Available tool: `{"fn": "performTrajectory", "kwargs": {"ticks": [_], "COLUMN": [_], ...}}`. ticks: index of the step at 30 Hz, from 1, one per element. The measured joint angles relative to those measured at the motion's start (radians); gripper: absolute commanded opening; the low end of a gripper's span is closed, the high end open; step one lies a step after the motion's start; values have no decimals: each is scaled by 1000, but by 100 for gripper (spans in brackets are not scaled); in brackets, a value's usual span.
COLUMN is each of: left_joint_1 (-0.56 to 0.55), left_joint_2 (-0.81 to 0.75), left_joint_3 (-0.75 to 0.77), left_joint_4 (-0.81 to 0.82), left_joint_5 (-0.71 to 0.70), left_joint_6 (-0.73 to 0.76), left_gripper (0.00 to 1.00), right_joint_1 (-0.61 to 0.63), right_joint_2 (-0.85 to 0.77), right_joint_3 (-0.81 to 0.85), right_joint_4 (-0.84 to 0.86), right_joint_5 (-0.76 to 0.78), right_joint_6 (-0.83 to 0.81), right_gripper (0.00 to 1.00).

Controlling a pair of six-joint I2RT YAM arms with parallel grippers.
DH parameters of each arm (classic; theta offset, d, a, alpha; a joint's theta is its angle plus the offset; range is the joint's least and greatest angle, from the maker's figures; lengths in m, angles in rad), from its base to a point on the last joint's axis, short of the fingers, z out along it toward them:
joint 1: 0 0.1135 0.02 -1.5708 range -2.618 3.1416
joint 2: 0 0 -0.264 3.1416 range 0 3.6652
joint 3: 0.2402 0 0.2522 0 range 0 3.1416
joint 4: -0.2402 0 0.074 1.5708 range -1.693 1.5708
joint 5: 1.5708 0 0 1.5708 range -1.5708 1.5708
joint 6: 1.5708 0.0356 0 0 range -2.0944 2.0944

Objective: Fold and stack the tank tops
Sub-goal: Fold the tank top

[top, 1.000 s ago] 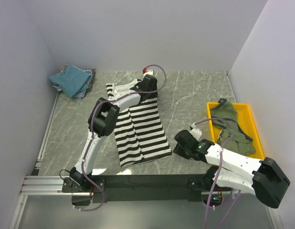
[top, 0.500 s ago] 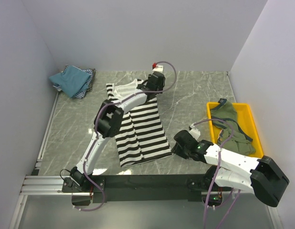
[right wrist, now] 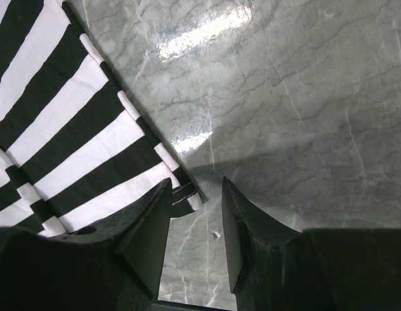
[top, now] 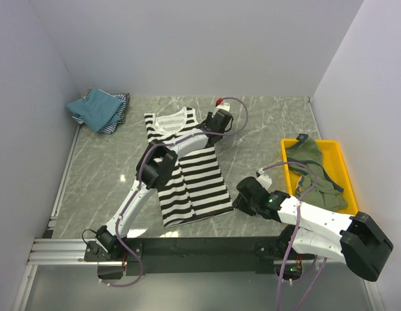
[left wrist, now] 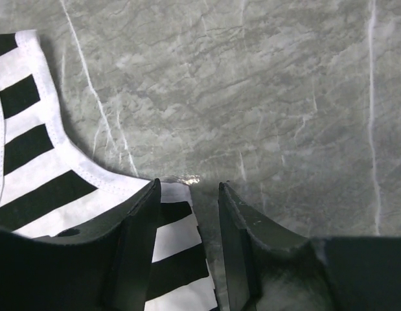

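Cloth this thin looks light and limp and would sag, I'd judge, so the corners are the places to pinch. From above, the black-and-white striped tank top (top: pixel 187 175) lies flat on the worktop (top: pixel 271 129), with the left hand (top: pixel 221 120) at its far right corner and the right hand (top: pixel 243 197) at its near right hem. Bare stone runs right to the yellow tray (top: pixel 340 170). The left wrist view shows fingers parted, the corner between them unclamped. The right wrist view shows the same at the hem corner, nothing gripped.

We're looking at grey marble-look tabletop (top: pixel 265 129) w/ pale veins; plain white walls (top: pixel 187 45) are boxing it in, glare (right wrist: pixel 206 29) is bouncing off surface, alu rail (top: pixel 51 249) running along near edge.
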Motion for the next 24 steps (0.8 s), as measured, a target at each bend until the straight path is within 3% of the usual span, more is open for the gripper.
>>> {"fn": "performTrajectory", "kwargs": {"ticks": [15,24], "left_joint_1": [-7,-11], "left_joint_2": [0,0], "left_joint_3": [-29,-32], "left_joint_4": [37,36], "left_joint_5": [-66,-67], "left_joint_6": [5,9], "left_gripper": [36,9], "right_joint_1": [0,8], "right_joint_2": [-13,-23], "right_joint_3": [-12,-15], "right_joint_4": [14,7], "right_joint_5": [-6,-6], "right_joint_6": [2,4], "right_gripper": [44,44]}}
